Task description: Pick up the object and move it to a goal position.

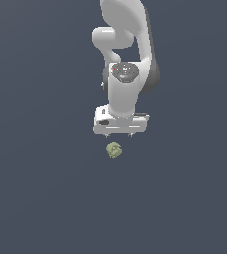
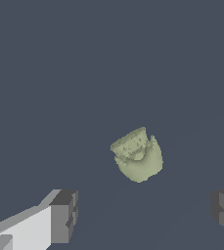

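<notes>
The object [image 1: 114, 150] is a small lumpy olive-green blob lying on the dark grey floor, just in front of the white gripper [image 1: 119, 134] in the exterior view. In the wrist view the object [image 2: 137, 156] sits on the floor ahead of the gap between the two dark fingertips [image 2: 65, 215], apart from both. The gripper [image 2: 145, 212] is open, its fingers set wide with nothing between them. It hovers above the floor and is not touching the object.
The white arm [image 1: 127, 59] rises behind the gripper toward the top of the exterior view. A plain dark grey floor [image 1: 35, 198] spreads all around. No goal marker shows.
</notes>
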Robot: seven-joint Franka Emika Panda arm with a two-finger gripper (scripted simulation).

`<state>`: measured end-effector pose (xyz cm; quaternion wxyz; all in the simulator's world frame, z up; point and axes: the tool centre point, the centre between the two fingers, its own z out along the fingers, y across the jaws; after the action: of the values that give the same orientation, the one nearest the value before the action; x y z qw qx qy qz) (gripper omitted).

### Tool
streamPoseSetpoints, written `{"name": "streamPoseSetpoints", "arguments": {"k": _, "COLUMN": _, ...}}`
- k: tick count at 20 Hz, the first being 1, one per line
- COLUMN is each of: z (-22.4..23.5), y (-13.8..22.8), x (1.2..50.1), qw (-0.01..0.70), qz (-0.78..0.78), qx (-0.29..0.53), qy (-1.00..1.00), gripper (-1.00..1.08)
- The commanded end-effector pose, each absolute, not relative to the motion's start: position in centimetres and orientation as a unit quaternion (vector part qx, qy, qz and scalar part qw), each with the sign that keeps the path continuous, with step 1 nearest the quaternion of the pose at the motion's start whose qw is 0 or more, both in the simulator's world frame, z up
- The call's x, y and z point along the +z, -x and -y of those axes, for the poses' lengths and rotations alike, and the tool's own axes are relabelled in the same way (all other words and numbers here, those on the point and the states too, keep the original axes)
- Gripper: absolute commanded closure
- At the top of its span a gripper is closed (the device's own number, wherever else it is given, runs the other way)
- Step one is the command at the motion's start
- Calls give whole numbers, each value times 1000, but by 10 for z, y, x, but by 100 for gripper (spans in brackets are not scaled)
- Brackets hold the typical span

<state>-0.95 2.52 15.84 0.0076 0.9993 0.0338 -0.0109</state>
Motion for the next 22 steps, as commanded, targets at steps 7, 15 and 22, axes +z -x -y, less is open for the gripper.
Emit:
{"name": "streamPoseSetpoints", "arguments": {"k": 7, "z": -24, "y": 9, "x": 155, "qw": 8, "qz": -47, "qx": -11, "qy": -999, "gripper": -92}}
{"name": "streamPoseSetpoints", "arguments": {"k": 15, "z": -19, "y": 9, "x": 141, "qw": 7, "qz": -101, "qx": -9, "qy": -995, "gripper": -92}}
{"name": "streamPoseSetpoints", "arguments": {"k": 22, "z": -13, "y": 8, "x": 121, "qw": 4, "qz": -181, "qx": -6, "qy": -983, "gripper": -92}}
